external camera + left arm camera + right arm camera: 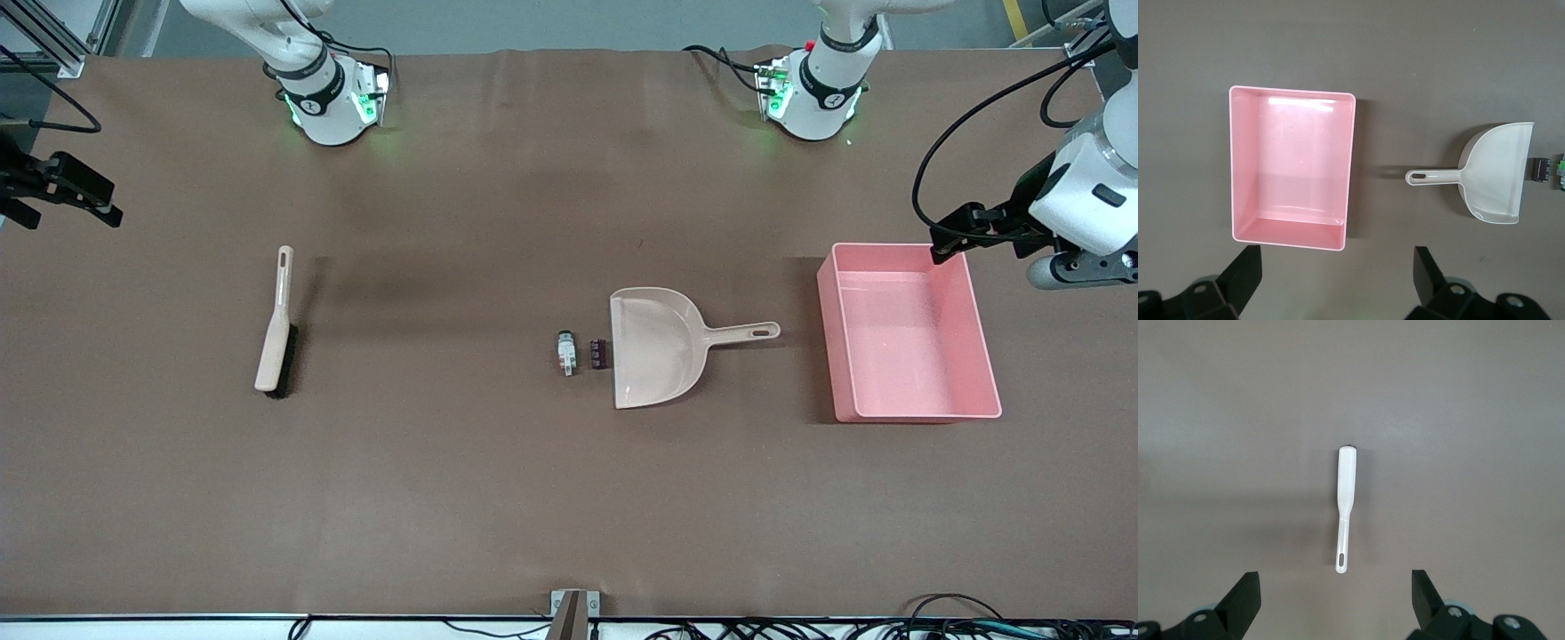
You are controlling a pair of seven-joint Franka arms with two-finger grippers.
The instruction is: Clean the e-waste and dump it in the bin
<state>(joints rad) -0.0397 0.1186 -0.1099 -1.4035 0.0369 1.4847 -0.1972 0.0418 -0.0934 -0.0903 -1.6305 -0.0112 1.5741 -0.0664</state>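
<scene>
**Currently: both grippers open, e-waste beside dustpan**

Front view: the e-waste, 2 small parts, lies just beside the dustpan mouth. The bin sits toward the left arm's end of the table; the brush lies toward the right arm's end. The left gripper hangs over the bin's corner.

Left wrist view: the left gripper's fingers are spread apart, holding nothing, above bin and dustpan.

Right wrist view: the right gripper has its jaws apart, empty, above the brush.
</scene>
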